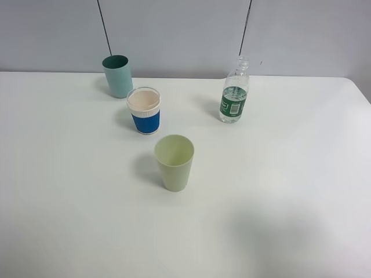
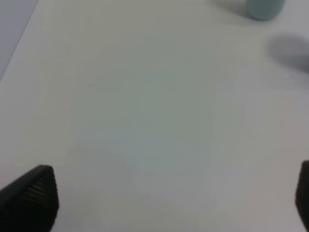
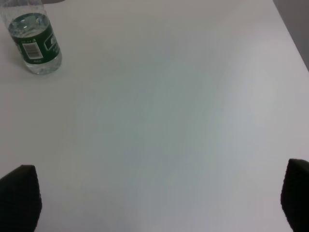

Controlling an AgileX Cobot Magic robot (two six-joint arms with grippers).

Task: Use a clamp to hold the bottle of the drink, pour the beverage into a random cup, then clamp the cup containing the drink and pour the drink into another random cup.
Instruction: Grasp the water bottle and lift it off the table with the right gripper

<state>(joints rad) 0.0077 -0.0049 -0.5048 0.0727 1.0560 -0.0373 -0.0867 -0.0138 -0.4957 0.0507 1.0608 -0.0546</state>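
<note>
A clear bottle (image 1: 234, 92) with a green label and no cap stands upright at the back right of the white table, holding clear beverage in its lower part; it also shows as the bottle (image 3: 35, 42) in the right wrist view. A pale yellow-green cup (image 1: 174, 162) stands mid-table. The teal cup (image 1: 117, 76) stands at the back left, its base (image 2: 263, 8) just visible in the left wrist view. My left gripper (image 2: 174, 203) and right gripper (image 3: 159, 200) are open over bare table, far from all objects. Neither clamp appears in the high view.
A white cup with a blue band (image 1: 144, 110) stands between the teal and yellow-green cups. The white table (image 1: 290, 202) ends at a grey wall behind, and its right edge shows. Two thin dark cables hang at the back.
</note>
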